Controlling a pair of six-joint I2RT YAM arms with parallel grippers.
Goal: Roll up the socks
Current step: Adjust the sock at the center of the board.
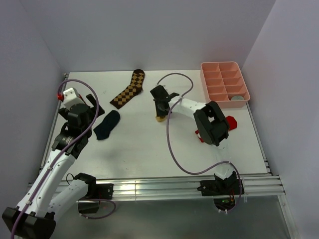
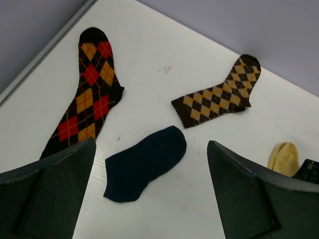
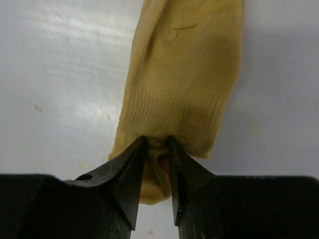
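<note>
The right gripper (image 3: 157, 144) is pinching the ribbed cuff of the yellow sock (image 3: 184, 74). Its jaws are standing narrow, with a fold of fabric caught between the fingertips (image 3: 129, 164). The rest of the sock is lying folded and bunched under the gripper near the middle of the table (image 1: 149, 149).

The left gripper (image 2: 150, 144) is hanging with its jaws spread wide and holding nothing, above the navy sock (image 2: 144, 164), which is lying flat near the left edge. A red argyle sock (image 2: 87, 94) is lying along that edge, and a brown checked sock (image 2: 217, 97) is lying towards the back wall, apart from both.

A pink tray (image 1: 203, 79) is sitting in the far right corner, and a red sock (image 1: 232, 122) is showing just behind the right arm. Bare tabletop is running from the yellow sock to the near rail, crossed by the right arm's cable (image 1: 172, 149).
</note>
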